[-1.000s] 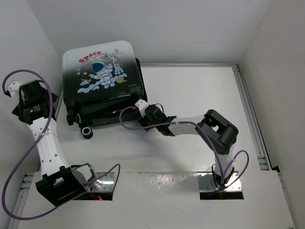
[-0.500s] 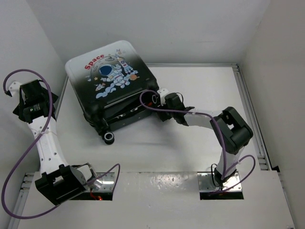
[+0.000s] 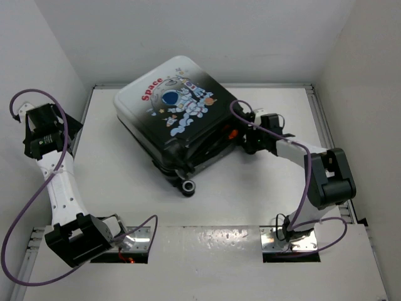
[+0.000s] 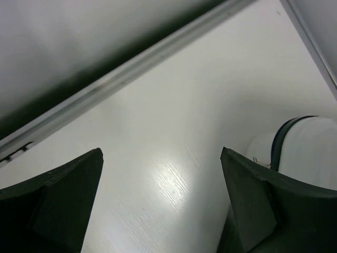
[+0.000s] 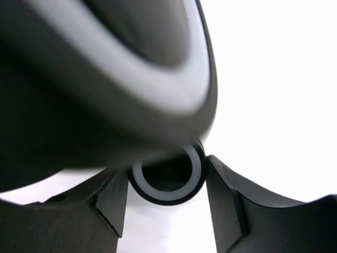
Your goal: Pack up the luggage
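Caster (image 5: pixel 158 182) of luggage (image 3: pixel 175 116) tight between right gripper (image 5: pixel 167 171) fingers, shell a blur; left gripper (image 4: pixel 160 154) wide apart.

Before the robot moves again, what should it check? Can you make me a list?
1. Right gripper has hold of a suitcase wheel: ok, the wheel sits snug between its fingers.
2. Suitcase open for packing: not ok, it looks closed, picture side up.
3. Zipper undone: cannot tell, too small to see.
4. Left gripper free to help: ok, open and holding nothing, over by the left wall.
5. Suitcase resting on the table: ok, it lies flat, away from the near edge.
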Action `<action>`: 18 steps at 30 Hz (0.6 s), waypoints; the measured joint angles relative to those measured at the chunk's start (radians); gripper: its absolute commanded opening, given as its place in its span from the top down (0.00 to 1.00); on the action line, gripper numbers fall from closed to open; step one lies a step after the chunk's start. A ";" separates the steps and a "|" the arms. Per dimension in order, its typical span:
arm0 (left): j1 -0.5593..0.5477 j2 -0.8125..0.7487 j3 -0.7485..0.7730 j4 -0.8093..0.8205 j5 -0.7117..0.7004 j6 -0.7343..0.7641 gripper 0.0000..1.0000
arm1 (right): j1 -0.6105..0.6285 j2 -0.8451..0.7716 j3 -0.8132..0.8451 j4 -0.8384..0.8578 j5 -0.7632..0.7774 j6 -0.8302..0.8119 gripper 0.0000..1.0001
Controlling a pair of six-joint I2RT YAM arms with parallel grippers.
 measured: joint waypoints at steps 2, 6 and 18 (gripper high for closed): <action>0.000 0.004 0.000 0.012 0.072 0.032 0.01 | -0.078 -0.007 0.000 -0.011 -0.005 -0.030 1.00; 0.000 0.042 0.001 0.037 0.272 0.121 0.01 | -0.204 -0.007 0.014 -0.025 -0.012 -0.083 0.68; -0.031 0.372 0.057 0.066 0.882 0.441 0.26 | -0.415 -0.142 0.105 -0.218 -0.261 -0.026 0.47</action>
